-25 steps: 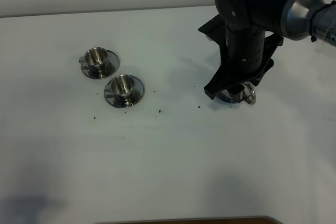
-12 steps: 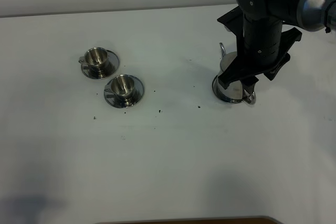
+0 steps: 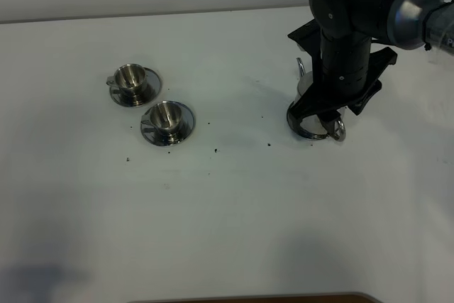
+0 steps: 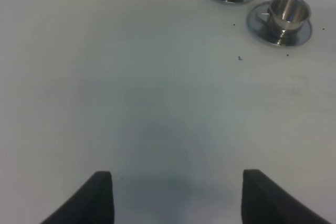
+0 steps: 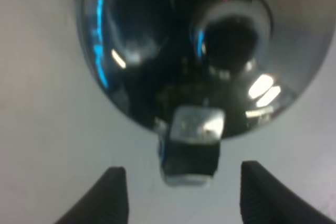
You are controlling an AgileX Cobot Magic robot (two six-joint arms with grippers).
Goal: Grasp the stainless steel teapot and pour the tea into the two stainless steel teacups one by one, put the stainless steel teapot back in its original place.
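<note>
Teapot handle (image 5: 191, 148) between right end effector's (image 5: 185, 192) parted fingers (image 5: 113, 198), wrist view only

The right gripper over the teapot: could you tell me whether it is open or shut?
Open. The right gripper has its fingertips wide apart, with bare table showing between each and the handle of the teapot.

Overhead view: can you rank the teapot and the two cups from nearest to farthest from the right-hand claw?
1. Teapot, right at the right gripper, on the table's right side.
2. Front cup, off to the left.
3. Back cup, farthest left and a little farther back.
</note>
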